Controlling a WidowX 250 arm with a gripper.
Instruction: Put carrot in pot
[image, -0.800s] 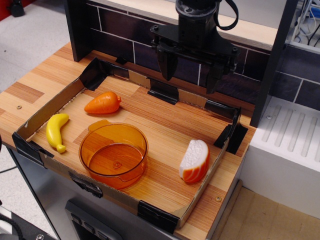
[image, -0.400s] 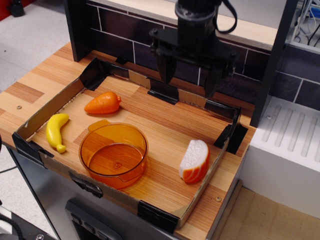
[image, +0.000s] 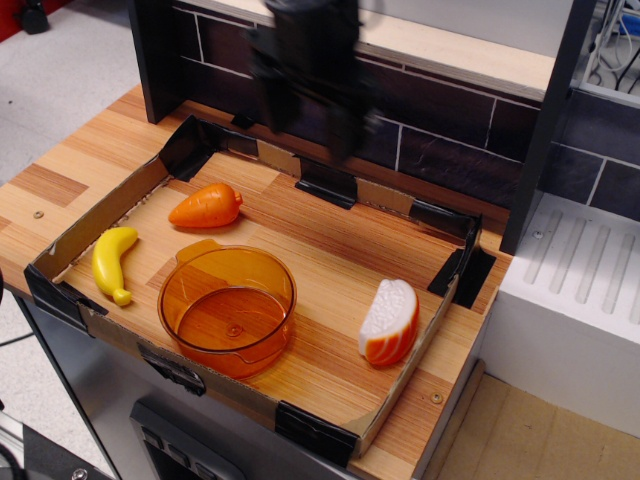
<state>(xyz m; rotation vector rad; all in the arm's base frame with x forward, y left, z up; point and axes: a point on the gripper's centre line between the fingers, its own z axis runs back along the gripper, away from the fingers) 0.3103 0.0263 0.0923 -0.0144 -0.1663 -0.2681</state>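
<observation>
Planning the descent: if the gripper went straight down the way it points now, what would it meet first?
The gripper is motion-blurred, so this is rough. It points down near the tray's back wall, right of the carrot. It would probably meet that wall or bare tray floor, not the carrot.

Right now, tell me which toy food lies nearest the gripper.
The carrot, at the tray's back left, below the blurred gripper; the banana and sliced wedge lie farther forward.

Place: lab | toy food | taped cardboard tray
</observation>
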